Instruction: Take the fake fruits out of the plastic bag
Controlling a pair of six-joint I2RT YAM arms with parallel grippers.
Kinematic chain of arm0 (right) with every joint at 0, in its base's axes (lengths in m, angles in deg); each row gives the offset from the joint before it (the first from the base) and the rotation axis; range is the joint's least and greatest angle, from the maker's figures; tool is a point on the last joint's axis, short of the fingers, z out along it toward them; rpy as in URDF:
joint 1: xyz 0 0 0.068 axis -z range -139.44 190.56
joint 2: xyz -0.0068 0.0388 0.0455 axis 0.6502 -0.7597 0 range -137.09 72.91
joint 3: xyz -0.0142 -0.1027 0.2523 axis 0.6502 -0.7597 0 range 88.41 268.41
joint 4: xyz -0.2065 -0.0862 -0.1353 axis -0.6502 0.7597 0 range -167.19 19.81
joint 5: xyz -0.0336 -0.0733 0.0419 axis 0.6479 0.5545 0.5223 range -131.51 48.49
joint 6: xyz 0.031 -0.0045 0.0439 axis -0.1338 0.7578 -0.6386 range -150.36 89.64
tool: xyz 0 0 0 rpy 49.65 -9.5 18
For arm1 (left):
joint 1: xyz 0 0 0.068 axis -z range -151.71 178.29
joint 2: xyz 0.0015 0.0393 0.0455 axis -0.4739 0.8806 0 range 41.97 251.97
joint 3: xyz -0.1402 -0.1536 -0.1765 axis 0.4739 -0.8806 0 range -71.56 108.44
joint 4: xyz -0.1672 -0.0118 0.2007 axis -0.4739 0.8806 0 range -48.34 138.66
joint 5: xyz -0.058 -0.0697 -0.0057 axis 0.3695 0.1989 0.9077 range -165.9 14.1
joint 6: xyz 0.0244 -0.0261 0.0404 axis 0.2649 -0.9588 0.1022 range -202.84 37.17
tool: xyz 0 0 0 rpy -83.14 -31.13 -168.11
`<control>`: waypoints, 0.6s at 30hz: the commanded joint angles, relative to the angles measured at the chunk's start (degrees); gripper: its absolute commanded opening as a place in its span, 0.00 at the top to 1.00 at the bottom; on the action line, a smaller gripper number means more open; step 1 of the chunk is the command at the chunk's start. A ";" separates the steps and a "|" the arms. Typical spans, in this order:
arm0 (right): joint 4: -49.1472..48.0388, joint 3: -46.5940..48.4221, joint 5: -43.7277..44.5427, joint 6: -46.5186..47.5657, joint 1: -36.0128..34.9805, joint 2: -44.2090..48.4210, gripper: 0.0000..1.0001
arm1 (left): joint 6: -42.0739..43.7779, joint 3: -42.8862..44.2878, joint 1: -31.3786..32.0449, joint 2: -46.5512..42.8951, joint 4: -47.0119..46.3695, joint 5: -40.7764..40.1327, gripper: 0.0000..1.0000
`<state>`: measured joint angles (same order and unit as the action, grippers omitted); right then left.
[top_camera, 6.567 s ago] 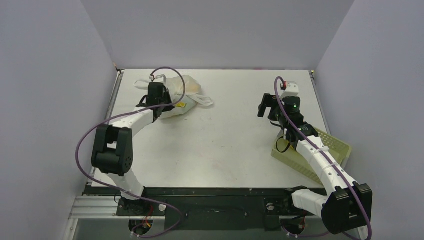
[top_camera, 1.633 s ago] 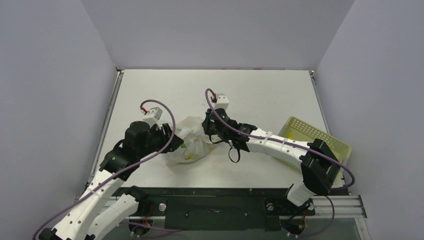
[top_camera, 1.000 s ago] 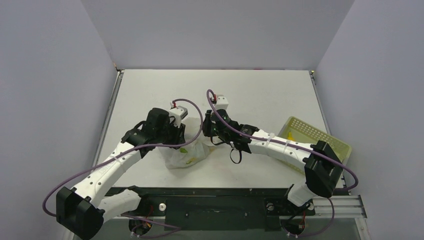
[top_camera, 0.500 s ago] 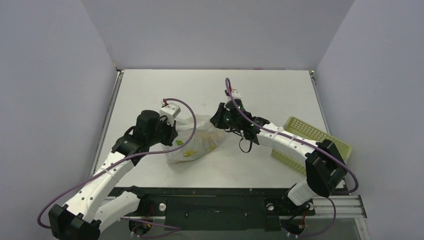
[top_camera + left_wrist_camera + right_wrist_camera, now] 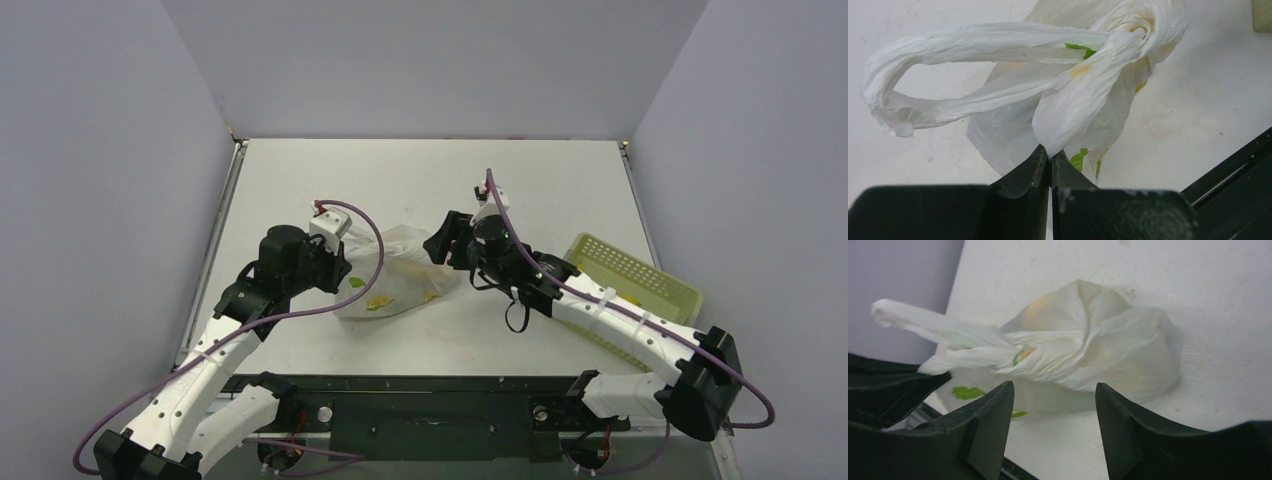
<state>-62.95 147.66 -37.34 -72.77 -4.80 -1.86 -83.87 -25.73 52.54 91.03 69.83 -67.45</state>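
The plastic bag (image 5: 395, 282) lies crumpled on the table between my two arms, white with small green and yellow marks. My left gripper (image 5: 338, 270) is at its left side, and in the left wrist view it (image 5: 1050, 153) is shut on a pinched fold of the bag (image 5: 1088, 90) just below the twisted loop handle (image 5: 948, 65). My right gripper (image 5: 441, 247) is at the bag's right end. In the right wrist view it (image 5: 1053, 388) stands open and holds nothing, a little short of the bag (image 5: 1088, 350). The fake fruits are hidden inside; only faint yellow tints show through.
A pale yellow-green perforated basket (image 5: 620, 262) sits at the right edge of the table, partly under my right arm. The black rail (image 5: 430, 385) runs along the near table edge, in front of the bag.
My right gripper has opened, let go of the bag and drawn back to the right. My left gripper has shut on the bag's fold and shifted slightly left.
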 commanded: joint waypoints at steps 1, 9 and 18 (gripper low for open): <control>-11.32 -6.04 5.14 -10.45 -4.65 6.31 0.42 | 0.76 0.30 -0.34 -0.15 -3.52 4.87 1.00; -18.07 -9.05 8.70 -29.82 -10.14 1.51 0.39 | 0.75 -0.23 0.42 -0.58 -4.09 5.72 1.00; -22.03 -12.15 14.36 -38.07 -10.65 -0.28 0.36 | 2.50 -0.13 1.71 -0.98 -3.67 5.20 1.00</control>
<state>-79.35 135.53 -27.35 -105.07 -15.36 -1.72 -82.89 -26.26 53.78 91.16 68.45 -63.41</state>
